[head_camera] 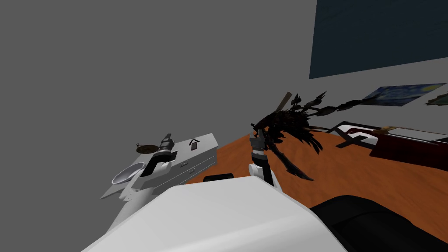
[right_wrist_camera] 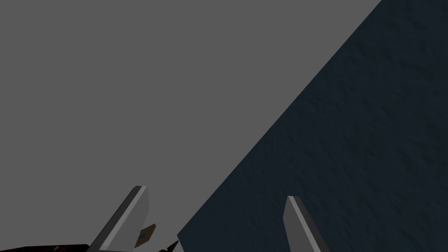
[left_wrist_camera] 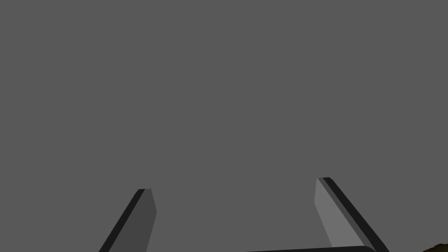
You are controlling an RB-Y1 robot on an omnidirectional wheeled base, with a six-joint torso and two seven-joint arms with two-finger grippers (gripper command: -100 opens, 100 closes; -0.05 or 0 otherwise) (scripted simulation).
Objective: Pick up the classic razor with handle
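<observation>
the dark razor [head_camera: 194,144] lies near the far edge of the white drawer cabinet [head_camera: 204,143] top, near the left gripper [left_wrist_camera: 235,183]. its 2 fingers stand apart. the right gripper [right_wrist_camera: 215,191], fingers also apart, hangs beside a dark plant [head_camera: 288,127].

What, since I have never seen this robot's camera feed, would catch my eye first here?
The black, spiky plant sprawling over the orange-brown floor mid-picture in the head view grabs attention first. Next comes the big dark blue panel on the grey wall, upper right. Left of the plant, the open left tool hovers at a pale drawer cabinet on which a small dark razor lies.
</observation>
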